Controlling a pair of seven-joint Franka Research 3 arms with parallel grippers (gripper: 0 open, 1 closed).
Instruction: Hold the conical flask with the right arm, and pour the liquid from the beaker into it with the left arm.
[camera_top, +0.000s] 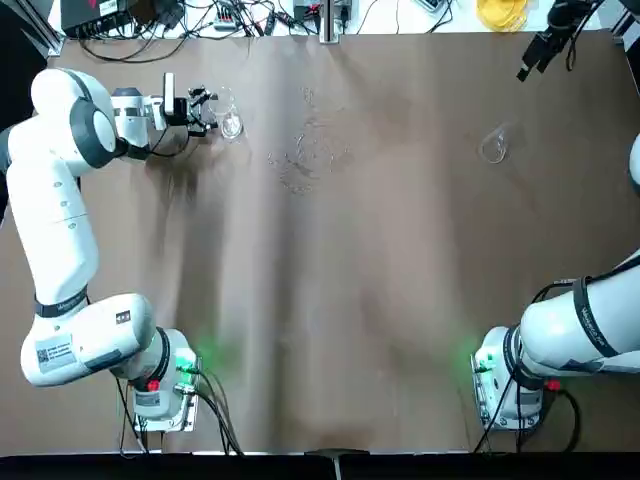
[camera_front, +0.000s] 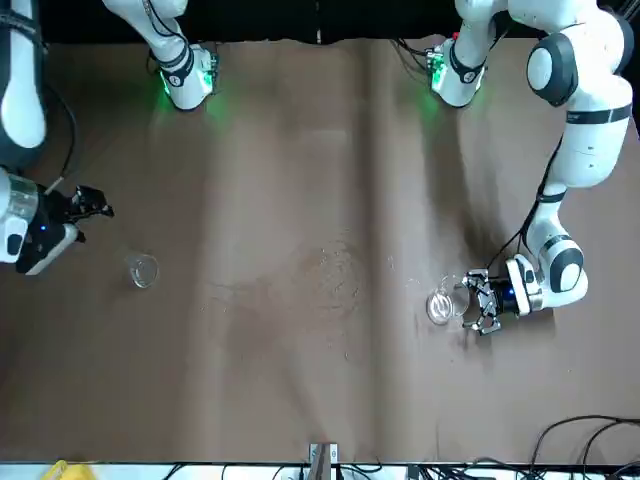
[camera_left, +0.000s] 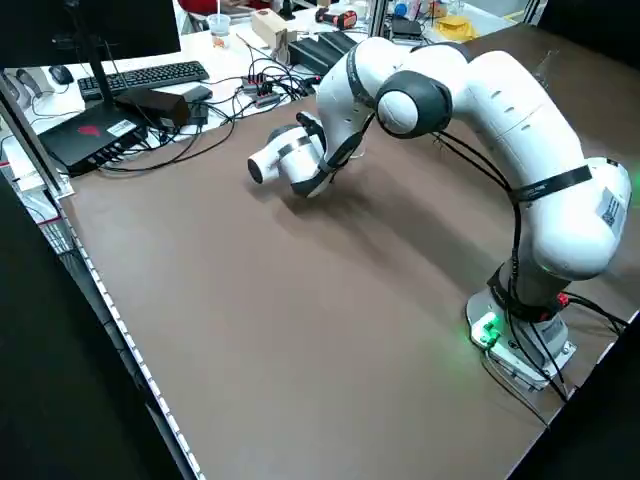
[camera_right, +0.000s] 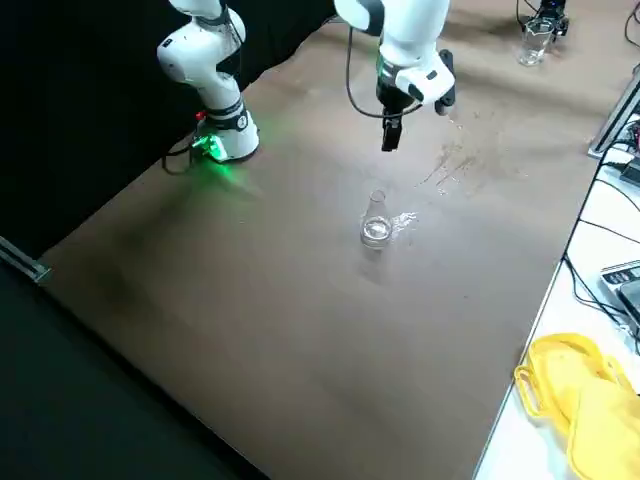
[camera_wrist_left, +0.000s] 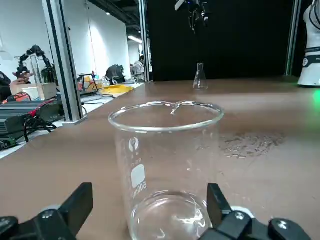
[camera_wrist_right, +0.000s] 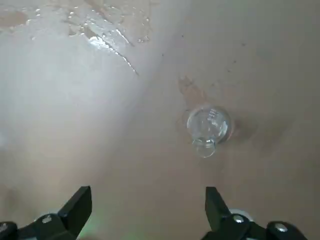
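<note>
The beaker (camera_top: 230, 124) stands upright at the far left of the table with a little clear liquid in its bottom. My left gripper (camera_top: 203, 111) lies level with it, open, and the fingertips (camera_wrist_left: 81, 201) flank the beaker's base (camera_wrist_left: 166, 165) without touching the glass. The conical flask (camera_top: 493, 147) stands alone at the far right (camera_right: 376, 226). My right gripper (camera_wrist_right: 147, 212) hangs open well above the table, and the flask (camera_wrist_right: 207, 125) shows far below it, off to one side. Nothing is held.
A patch of spilled droplets (camera_top: 310, 155) wets the brown table (camera_top: 320, 300) between the two vessels. Cables and electronics line the far edge (camera_top: 240, 15), with a yellow object (camera_right: 580, 400) beyond the table's far right corner.
</note>
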